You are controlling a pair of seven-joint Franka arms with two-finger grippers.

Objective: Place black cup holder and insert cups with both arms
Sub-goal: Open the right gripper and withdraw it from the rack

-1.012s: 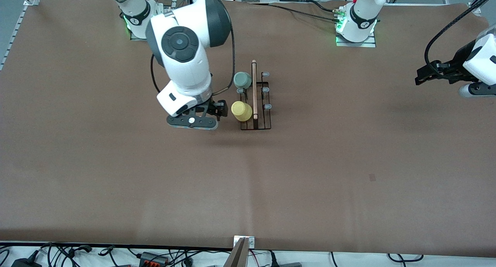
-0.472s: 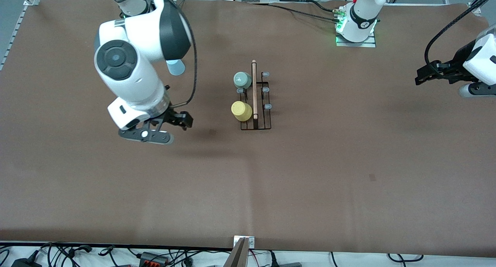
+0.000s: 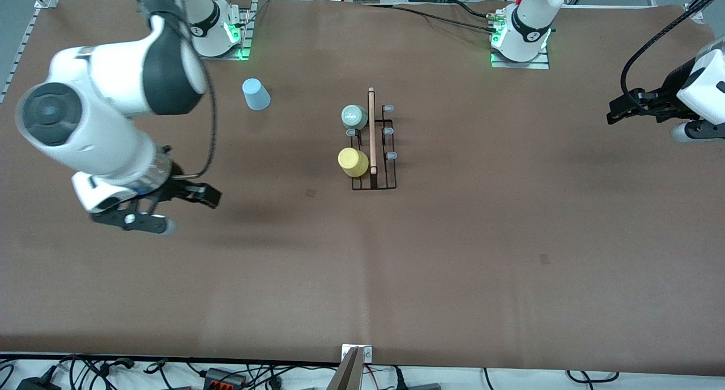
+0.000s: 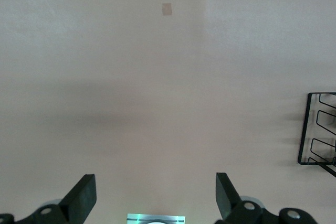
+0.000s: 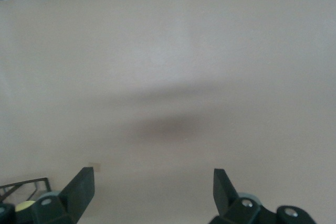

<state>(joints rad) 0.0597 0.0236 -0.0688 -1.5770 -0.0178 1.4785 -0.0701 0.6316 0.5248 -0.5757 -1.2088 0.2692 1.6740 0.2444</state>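
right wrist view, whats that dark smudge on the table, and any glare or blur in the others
Right wrist view: the smudge is a soft shadow on the bare table, beneath the open right gripper. Front view: even light, a faint shadow beside the right gripper, green lights at both arm bases. Left wrist view: pale, washed out, no hard glare; the left gripper is open.

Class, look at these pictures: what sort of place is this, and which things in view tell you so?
Probably a robotics lab or test bench: two robot arms bolted to a brown-covered table, loose cables along its edge, and only a cup rack with plastic cups set out.
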